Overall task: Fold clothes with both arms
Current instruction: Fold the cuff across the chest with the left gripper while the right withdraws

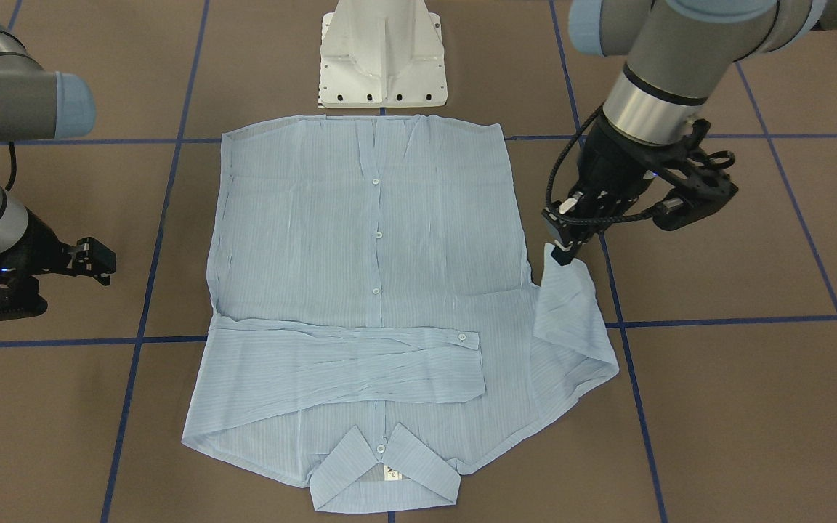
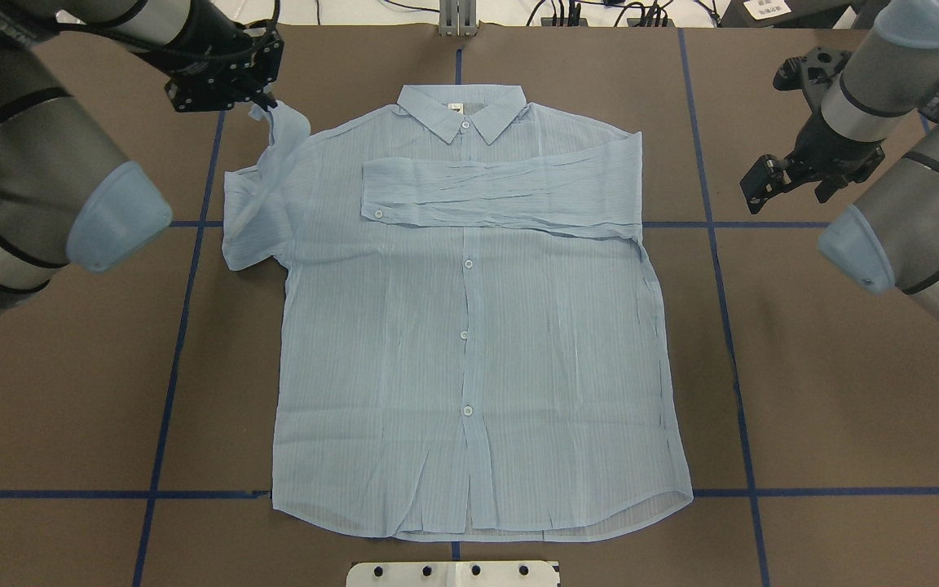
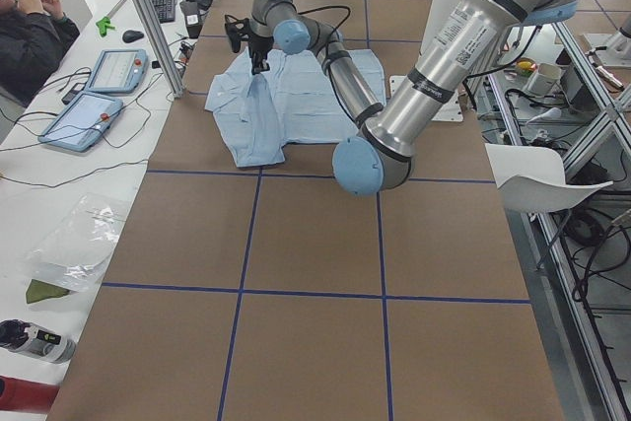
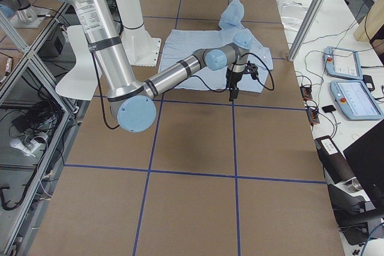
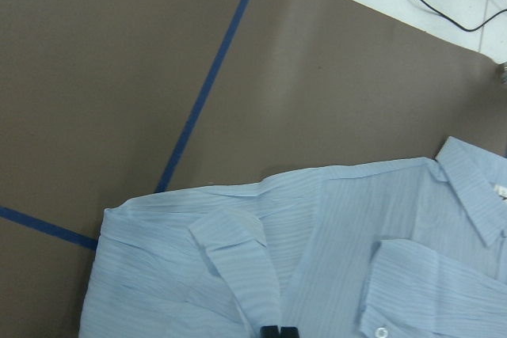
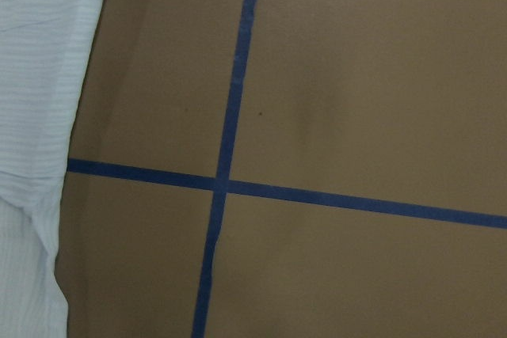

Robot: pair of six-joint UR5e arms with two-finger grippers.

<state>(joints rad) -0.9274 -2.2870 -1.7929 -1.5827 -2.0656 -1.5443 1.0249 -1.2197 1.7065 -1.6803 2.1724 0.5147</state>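
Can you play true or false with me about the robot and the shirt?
1. The left end effector pinches the lifted sleeve of the shirt. True.
2. The shirt is red. False: it is light blue with fine stripes.
3. The folded sleeve lies across the chest. True.
4. The right end effector grips the collar. False: it is open, off to the side over the bare table, and holds nothing.
5. The shirt lies with its buttons facing down. False: the white buttons face up.
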